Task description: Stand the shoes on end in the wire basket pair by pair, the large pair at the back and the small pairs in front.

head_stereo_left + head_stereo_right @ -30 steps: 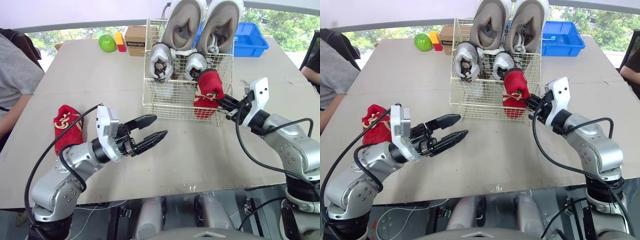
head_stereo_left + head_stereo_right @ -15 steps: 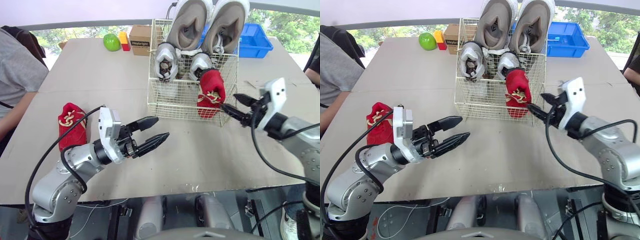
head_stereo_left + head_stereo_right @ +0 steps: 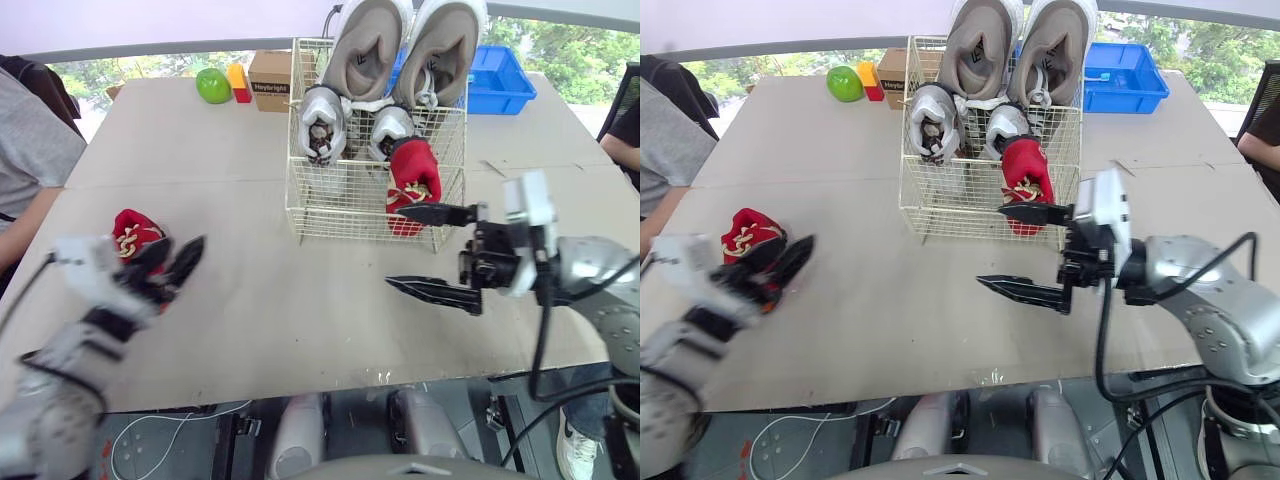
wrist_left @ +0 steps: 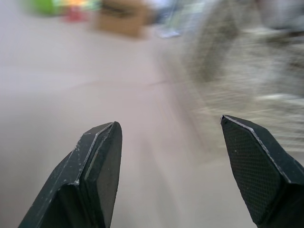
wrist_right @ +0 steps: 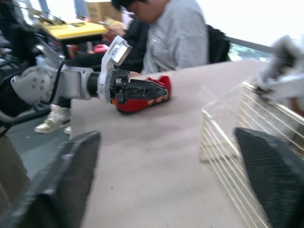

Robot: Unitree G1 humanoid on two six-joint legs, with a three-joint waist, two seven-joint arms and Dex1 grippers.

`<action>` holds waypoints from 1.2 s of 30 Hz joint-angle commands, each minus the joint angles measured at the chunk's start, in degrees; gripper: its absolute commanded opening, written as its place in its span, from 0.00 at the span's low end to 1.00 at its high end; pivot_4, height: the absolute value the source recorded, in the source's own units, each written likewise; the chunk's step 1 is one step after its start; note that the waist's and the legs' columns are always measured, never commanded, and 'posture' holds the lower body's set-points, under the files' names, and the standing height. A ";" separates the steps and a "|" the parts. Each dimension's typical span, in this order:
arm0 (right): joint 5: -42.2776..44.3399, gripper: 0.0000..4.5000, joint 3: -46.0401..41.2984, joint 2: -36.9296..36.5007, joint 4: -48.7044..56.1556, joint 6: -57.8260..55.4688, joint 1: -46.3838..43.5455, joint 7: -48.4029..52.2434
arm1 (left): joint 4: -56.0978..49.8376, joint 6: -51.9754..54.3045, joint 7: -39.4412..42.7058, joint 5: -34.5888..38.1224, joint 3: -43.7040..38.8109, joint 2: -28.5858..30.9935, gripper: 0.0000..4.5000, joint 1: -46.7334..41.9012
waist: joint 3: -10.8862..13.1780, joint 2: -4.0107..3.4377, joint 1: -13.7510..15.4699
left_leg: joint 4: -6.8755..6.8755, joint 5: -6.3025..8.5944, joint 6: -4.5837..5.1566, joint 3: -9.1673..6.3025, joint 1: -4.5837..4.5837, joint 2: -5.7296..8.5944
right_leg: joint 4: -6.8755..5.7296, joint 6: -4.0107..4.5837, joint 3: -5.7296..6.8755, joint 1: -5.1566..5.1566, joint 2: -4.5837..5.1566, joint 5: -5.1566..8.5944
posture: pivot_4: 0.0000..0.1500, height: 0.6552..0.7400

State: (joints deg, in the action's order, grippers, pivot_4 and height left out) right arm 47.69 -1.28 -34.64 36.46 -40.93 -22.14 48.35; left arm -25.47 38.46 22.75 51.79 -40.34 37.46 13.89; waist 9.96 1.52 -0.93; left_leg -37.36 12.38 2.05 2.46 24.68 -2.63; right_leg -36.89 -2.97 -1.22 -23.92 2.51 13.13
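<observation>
Your right claw (image 3: pixel 394 247) hangs wide open and empty over the tabletop (image 3: pixel 300 310), just in front of the basket (image 3: pixel 340 205). Inside, a red shoe (image 3: pixel 415 172) with gold trim stands on end at the front right corner, beside the small silver pair (image 3: pixel 322 120), with the big grey pair (image 3: pixel 365 45) behind. The second red shoe (image 3: pixel 133 232) lies on the tabletop well to the left, your left claw (image 3: pixel 172 268) open and empty just beside it.
</observation>
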 commanded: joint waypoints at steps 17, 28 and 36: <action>-7.74 0.98 6.46 2.80 5.40 8.28 4.47 -3.48 | 73.79 -2.54 45.71 -30.23 33.36 30.57 0.80 -43.58 | -0.11 0.19 1.65 | 0.16 0.02 -0.07 0.73 0.33 0.37 | 0.05 0.11 1.78 -0.32 1.45 -0.06 | 1.00 1.00; -4.97 1.00 2.90 -0.73 10.62 4.35 9.16 -10.10 | 89.87 -7.56 51.41 -38.98 36.46 25.29 0.13 -59.04 | -0.15 0.24 2.01 | -0.01 0.01 -0.04 0.68 0.20 0.28 | -0.05 0.09 1.82 -0.12 1.44 -0.05 | 1.00 1.00; -7.40 1.00 2.35 -1.97 8.49 7.74 10.58 -8.00 | 41.60 14.10 40.57 -17.74 15.26 18.68 0.10 -51.69 | -0.16 0.90 1.92 | -0.13 0.01 -0.03 0.11 0.43 0.08 | 0.01 0.08 2.00 -0.12 1.57 -0.07 | 1.00 1.00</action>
State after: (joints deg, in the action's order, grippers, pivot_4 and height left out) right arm 40.71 2.82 -36.13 44.21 -35.38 -11.64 39.60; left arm 32.74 47.85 69.27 26.30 -18.62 59.04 -37.67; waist 9.79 2.42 0.99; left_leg -37.50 12.39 2.02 2.49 25.12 -2.50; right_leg -36.91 -3.01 0.85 -24.01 4.14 13.00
